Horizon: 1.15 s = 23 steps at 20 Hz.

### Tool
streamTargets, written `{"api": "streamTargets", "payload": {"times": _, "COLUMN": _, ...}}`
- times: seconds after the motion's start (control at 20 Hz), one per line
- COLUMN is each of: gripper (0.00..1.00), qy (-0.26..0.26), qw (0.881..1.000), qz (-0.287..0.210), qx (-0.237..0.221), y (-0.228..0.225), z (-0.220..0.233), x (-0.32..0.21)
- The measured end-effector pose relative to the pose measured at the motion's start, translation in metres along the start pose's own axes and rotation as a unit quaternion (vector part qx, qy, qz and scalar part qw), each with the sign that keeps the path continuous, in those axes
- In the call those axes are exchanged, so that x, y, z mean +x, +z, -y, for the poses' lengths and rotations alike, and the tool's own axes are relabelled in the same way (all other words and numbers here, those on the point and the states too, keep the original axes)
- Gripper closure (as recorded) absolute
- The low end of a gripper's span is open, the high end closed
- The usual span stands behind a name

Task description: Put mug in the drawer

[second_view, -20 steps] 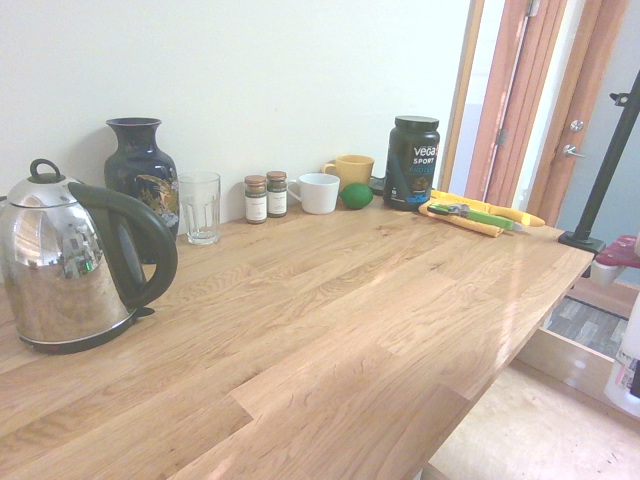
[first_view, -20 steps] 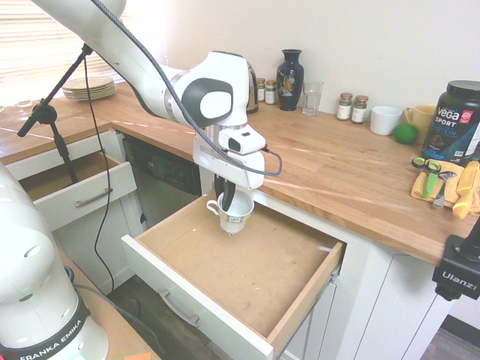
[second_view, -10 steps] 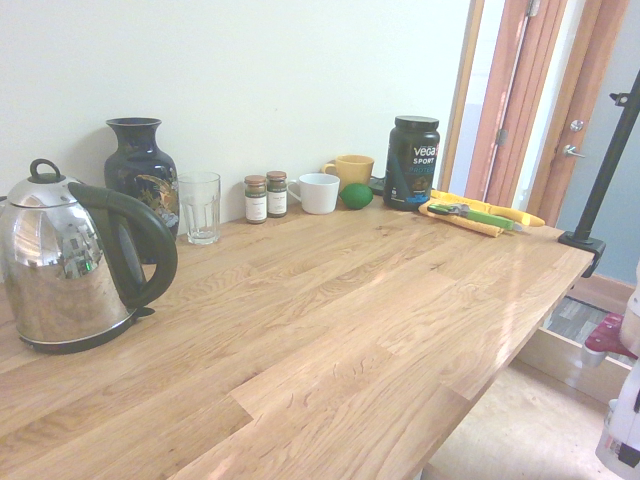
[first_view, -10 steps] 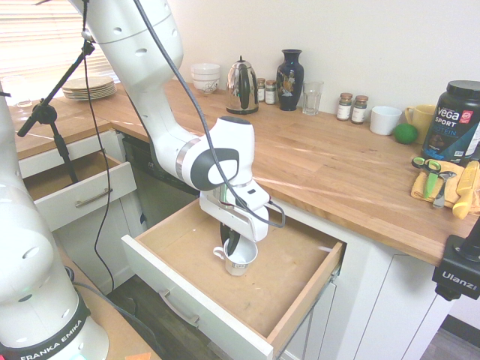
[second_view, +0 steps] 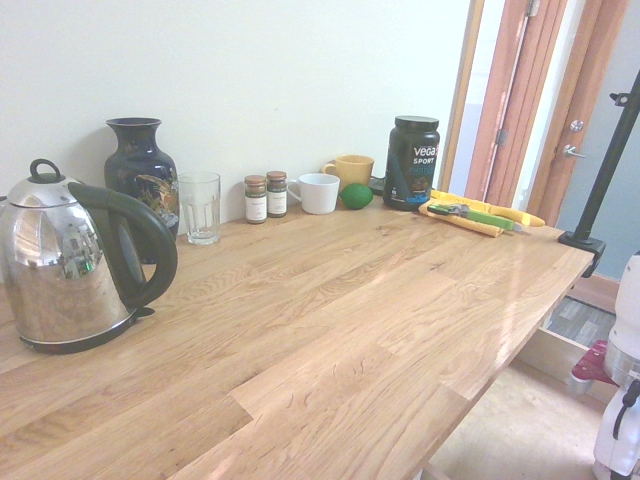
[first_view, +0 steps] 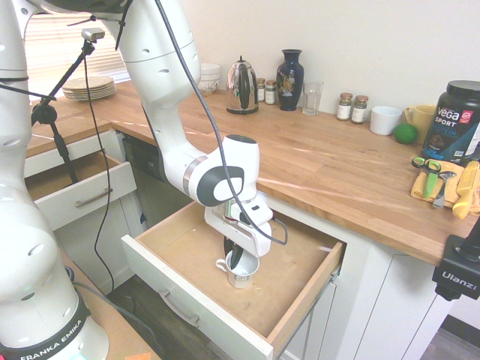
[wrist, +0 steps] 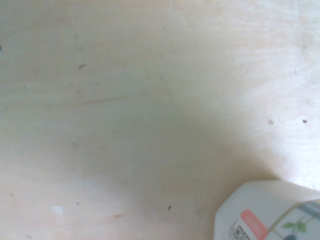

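Gripper (first_view: 235, 255): pointing straight down into the open drawer, jaws clamped on the rim of the mug.
Mug (first_view: 242, 271): upright, inside the drawer, near the middle of the wood floor; handle toward the drawer front; base at or just above the floor, contact not clear.
Drawer (first_view: 296, 300): pulled far out below the countertop, white front with bar handle, light-brown interior; only the mug inside.
Smaller drawer (first_view: 82, 196): also open, off to the side near the corner.
Countertop (second_view: 330, 330): butcher-block wood; kettle (second_view: 70, 265), dark vase (second_view: 142, 180), glass (second_view: 200, 207), two spice jars (second_view: 265, 197), white cup (second_view: 318, 193), yellow cup (second_view: 350, 169), green ball (second_view: 357, 195) and black tub (second_view: 414, 162) along the wall.
Wrist view: pale wood floor, blurred; mug wall with a printed label at the lower edge (wrist: 270, 212).
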<state>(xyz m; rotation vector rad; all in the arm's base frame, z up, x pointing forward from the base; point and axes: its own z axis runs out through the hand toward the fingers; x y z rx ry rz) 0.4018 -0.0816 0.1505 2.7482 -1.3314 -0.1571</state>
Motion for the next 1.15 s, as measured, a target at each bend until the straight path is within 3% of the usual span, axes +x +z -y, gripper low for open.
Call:
{"api": "streamTargets", "payload": {"times": 0.65, "gripper": 0.0, "qy": 0.004, "qw": 1.0, "qz": -0.004, "qx": 0.011, "y": -0.009, "z": 0.006, "x": -0.004}}
{"api": "streamTargets", "payload": {"times": 1.15, "gripper": 0.0, "qy": -0.003, "qw": 0.998, "qz": -0.016, "qx": 0.062, "y": -0.068, "z": -0.015, "x": -0.027}}
